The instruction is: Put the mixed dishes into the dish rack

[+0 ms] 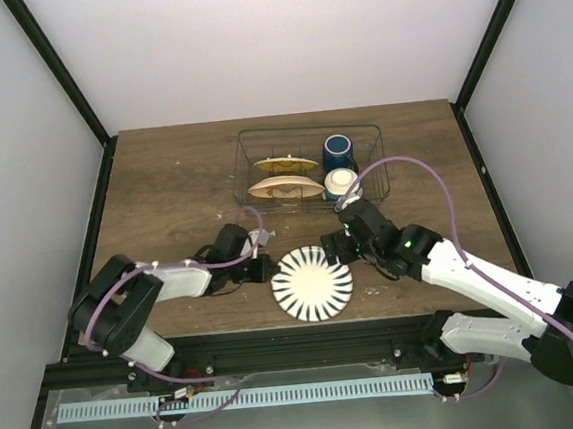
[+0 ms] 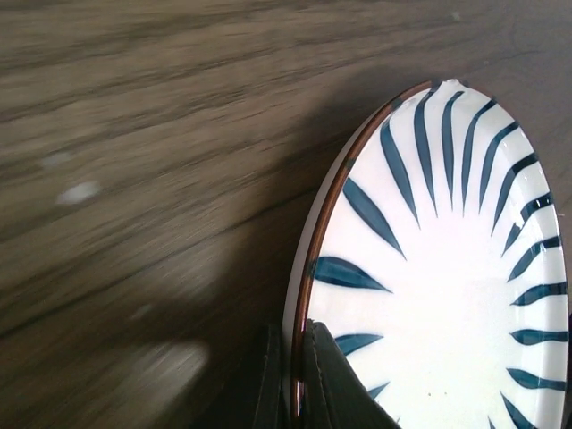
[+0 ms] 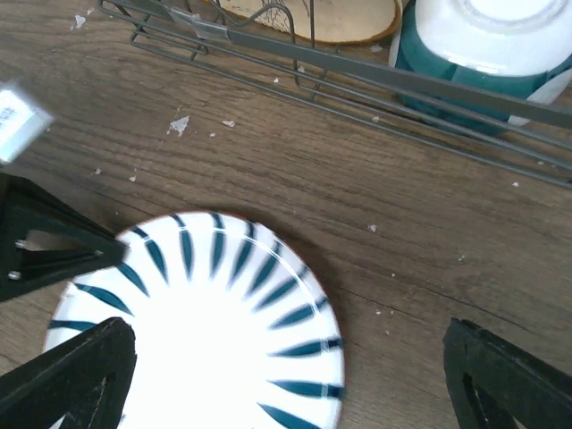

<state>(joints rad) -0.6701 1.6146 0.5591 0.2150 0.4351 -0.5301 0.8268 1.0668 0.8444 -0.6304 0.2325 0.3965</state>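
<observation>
- Top view: wire dish rack (image 1: 378, 166), beyond right gripper (image 1: 334, 245), already holds yellow-orange woven-pattern plate (image 1: 287, 163), cream plate (image 1: 284, 187), small cream-white bowl (image 1: 341, 181) and dark blue mug (image 1: 337, 150).
- White round plate with dark blue radial stripes (image 1: 313, 283) sits on wooden counter (image 1: 173, 184) between right gripper and left gripper (image 1: 263, 269); probably the last piece left to load.
- Left wrist: left gripper pinching that plate's rim.
- Right wrist: right gripper spread wide above it, holding nothing.

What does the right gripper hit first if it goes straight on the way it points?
Likely the striped plate, right under the open right gripper; possibly the table just past its rim, since depth is unclear.
</observation>
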